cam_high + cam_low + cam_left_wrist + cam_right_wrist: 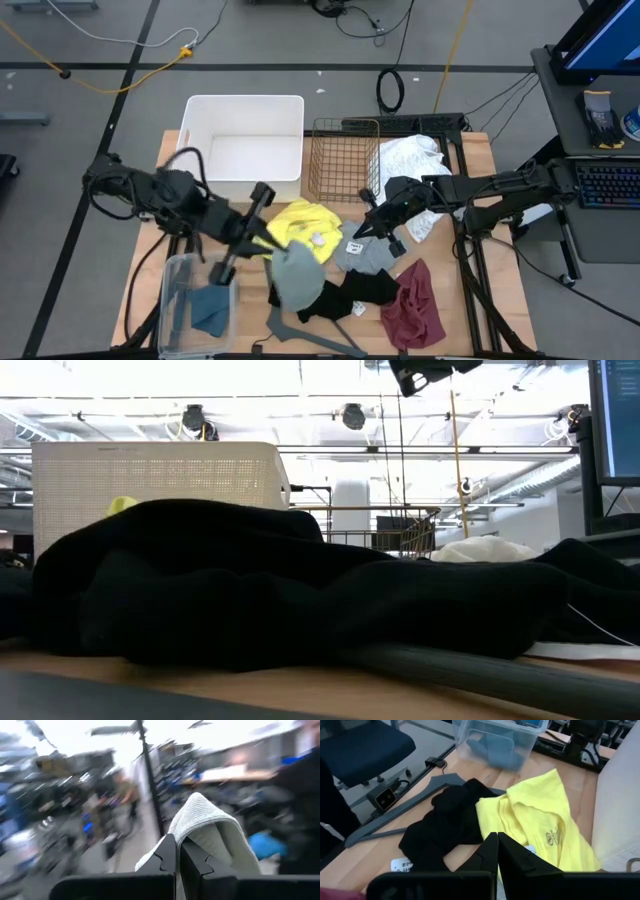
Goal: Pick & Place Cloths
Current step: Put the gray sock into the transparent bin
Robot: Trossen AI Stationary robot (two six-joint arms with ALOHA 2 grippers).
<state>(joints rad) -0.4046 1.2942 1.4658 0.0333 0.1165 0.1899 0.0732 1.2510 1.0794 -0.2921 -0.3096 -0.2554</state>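
Yellow cloth (300, 224), black cloth (345, 292), maroon cloth (413, 306) (white bin (245, 110))

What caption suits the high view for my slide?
Left gripper lifts the sage green cloth over the yellow cloth; right gripper hovers shut nearby.

A wire basket (343, 160) stands right of the bin (245, 145), not quite touching.

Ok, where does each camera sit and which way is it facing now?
High: above the table, straight down; left arm and right arm show.
Low: at table-top height, level across; black cloth fills it.
Left wrist: faces the room past the left gripper, shut on the sage green cloth.
Right wrist: faces down past the shut right gripper at the yellow cloth.
Shared: high and right wrist both show yellow and black cloths.
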